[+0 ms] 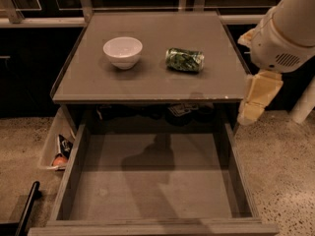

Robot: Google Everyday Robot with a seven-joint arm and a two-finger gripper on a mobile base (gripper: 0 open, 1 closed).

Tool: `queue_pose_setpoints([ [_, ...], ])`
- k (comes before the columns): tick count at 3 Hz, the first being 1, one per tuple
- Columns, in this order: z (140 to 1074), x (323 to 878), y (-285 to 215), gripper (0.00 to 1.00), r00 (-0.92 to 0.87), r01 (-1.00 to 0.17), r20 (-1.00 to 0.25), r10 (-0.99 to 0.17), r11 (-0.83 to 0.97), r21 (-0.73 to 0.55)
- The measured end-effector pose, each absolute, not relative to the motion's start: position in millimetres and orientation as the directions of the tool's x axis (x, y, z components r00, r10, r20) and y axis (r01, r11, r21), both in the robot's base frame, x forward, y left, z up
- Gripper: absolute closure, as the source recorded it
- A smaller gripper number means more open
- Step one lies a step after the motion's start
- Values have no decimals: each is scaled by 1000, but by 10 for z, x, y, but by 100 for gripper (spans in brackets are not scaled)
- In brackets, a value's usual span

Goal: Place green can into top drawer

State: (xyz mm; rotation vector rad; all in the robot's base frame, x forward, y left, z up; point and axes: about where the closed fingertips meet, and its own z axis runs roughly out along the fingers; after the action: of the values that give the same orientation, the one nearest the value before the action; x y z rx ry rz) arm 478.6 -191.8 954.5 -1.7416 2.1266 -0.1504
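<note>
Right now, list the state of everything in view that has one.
can: on its side on the cabinet top, right of the bowl, not held.
bowl: upright, looks empty.
drawer: pulled open, nothing inside.
gripper: beside the cabinet's right edge, apart from the can.

No writing I can read anywhere.

My gripper (250,111) hangs off the right edge of the cabinet top (147,85), above the floor beside the open top drawer (73,177), and carries no mark I can make out. The green can (185,60), lying on its side, shows only a mottled green and white pattern, no letters. The white bowl (122,51) is plain. The packets (62,146) in the bin on the left show colour but no legible print.
</note>
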Motion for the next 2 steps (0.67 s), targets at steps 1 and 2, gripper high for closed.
queue_pose_setpoints([
  [1,9372,5102,-1815,0,-104,-907,-243,-964,192,-374],
  [2,9216,5654,-1833,0,-39,-900,-242,-970,139,-413],
])
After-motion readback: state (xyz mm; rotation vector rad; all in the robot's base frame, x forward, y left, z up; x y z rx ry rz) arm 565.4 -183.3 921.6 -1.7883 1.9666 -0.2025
